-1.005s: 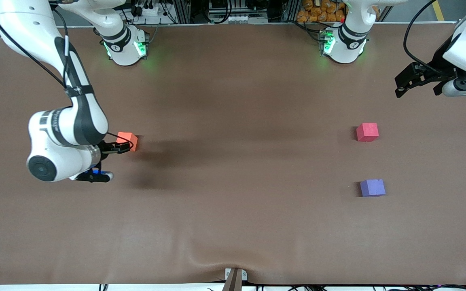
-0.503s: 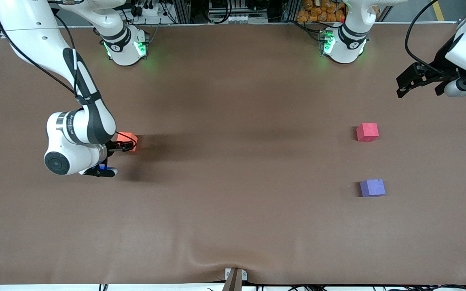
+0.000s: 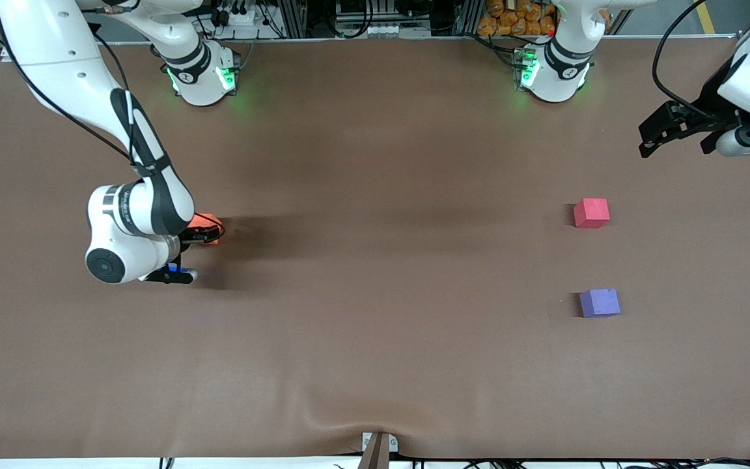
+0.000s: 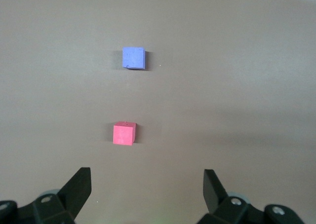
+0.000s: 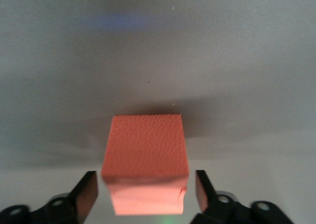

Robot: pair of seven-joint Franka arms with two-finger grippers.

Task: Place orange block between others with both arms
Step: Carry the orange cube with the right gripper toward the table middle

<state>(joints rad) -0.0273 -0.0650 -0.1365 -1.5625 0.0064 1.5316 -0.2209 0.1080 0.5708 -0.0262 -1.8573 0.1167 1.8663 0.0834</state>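
Right hand [image 3: 200, 236] is down at the counter [image 3: 375, 339], toward the right arm's end, w/ its fingers [image 5: 89, 190] either side of the orange block [image 3: 209, 229]. In the right wrist view the block [image 5: 146, 160] sits between the two fingers w/ a thin gap showing on each side (not quite clamped, fingers near but apart from the faces), so the hand is not closed on it. Block rests on the counter; the arm's wrist covers part of it in the front view.

Left hand [image 3: 658, 133] hangs in the air over the counter's edge at the left arm's end, waiting, fingers spread wide & holding nothing; left wrist view shows both fingertips [image 4: 79, 187] well apart.

Pinkish-red cube [image 3: 591, 212] and purple cube [image 3: 599, 303] sit toward the left arm's end, well apart from the orange block. Purple one is nearer the front camera, w/ bare counter between the two (both also in the left wrist view: red [image 4: 124, 133], purple [image 4: 134, 58])
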